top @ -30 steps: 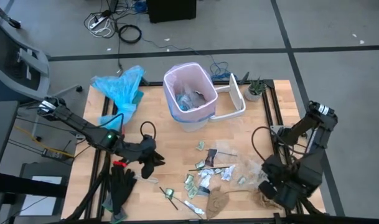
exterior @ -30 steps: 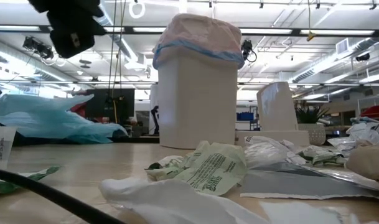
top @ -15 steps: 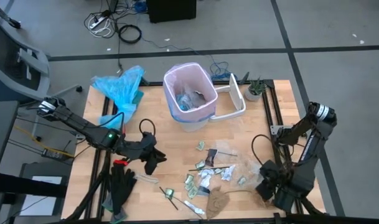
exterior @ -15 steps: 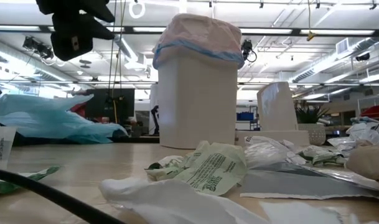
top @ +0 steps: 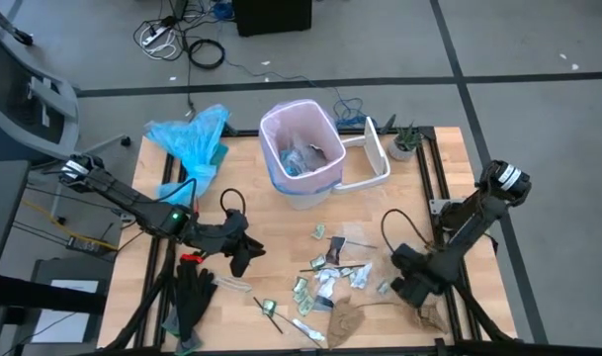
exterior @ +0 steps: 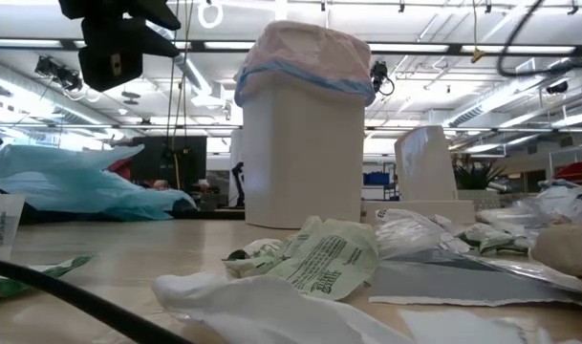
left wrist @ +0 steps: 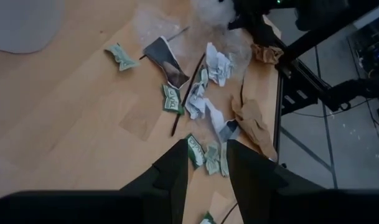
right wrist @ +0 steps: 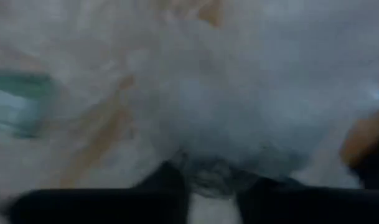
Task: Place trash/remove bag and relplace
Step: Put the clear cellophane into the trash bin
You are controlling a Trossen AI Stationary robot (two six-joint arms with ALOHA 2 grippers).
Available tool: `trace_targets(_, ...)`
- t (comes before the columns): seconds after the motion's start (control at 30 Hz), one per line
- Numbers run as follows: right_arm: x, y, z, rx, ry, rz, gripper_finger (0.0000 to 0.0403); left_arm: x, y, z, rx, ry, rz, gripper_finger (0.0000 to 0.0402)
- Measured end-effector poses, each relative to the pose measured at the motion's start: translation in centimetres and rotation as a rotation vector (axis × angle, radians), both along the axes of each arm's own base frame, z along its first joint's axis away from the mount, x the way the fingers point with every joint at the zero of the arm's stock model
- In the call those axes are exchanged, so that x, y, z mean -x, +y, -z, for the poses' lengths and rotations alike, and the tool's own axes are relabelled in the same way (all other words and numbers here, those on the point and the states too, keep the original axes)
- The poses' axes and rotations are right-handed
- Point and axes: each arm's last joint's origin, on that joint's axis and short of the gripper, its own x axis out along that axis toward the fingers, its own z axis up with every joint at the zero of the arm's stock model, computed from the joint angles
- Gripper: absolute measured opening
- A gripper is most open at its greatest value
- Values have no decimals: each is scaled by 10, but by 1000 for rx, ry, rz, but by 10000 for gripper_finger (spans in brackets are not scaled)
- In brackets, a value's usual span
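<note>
Your right pincer (top: 411, 284) is down on the near right scraps, pinching clear plastic film (right wrist: 239, 93); it is light, soft, slippery, so grab a bunched part. Your left pincer (left wrist: 205, 163) hangs half open, holding nothing. No writing is readable. The bag (top: 301, 148) lines the far bin (exterior: 305, 153).

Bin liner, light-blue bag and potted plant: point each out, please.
bin liner (top: 302, 112), high view, on its pink rim folded over the bin's far edge.
light-blue bag (top: 194, 138), high view, on its crumpled middle.
potted plant (top: 406, 141), high view, on its leaves.
</note>
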Motion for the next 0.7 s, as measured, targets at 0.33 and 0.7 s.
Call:
trace_targets(0.33,-57,-18,-92,93,-38,-226,5,0,0,0,-8,-1,-9,119)
trace_targets(0.7,-104,-66,-213,152,-301,-472,1,0,1,0,-39,-5,-13,119)
